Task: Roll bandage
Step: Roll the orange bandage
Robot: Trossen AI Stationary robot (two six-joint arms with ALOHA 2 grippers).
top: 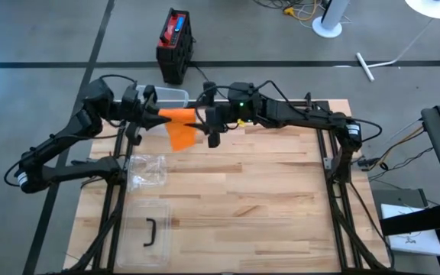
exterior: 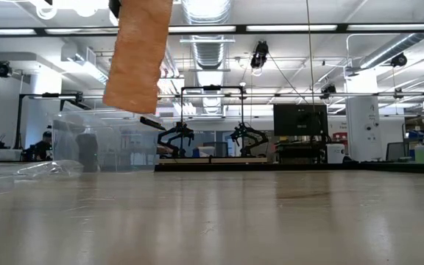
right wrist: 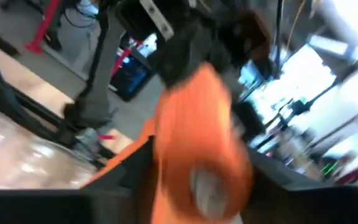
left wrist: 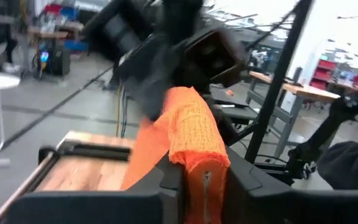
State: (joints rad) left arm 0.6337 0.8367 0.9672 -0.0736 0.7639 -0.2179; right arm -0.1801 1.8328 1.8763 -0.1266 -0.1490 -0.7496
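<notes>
A: What is cut off around the left gripper (left wrist: 194, 180)?
B: Its fingertips are covered by the orange bandage (left wrist: 188, 140), and its body is lost at the frame's lower edge.
A: And the right gripper (right wrist: 194, 180)?
B: Everything there is smeared; its finger spacing cannot be judged. In the low view, the bandage's upper end is clipped and neither gripper is seen.

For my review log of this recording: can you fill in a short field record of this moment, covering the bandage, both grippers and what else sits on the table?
bandage: orange bandage, held in the air at the table's far edge, loose end hanging
left gripper: left gripper, shut on the bandage
right gripper: right gripper, at the bandage's other side, grip unclear
table items: clear plastic bag; clear lid with dark handle; clear container
</notes>
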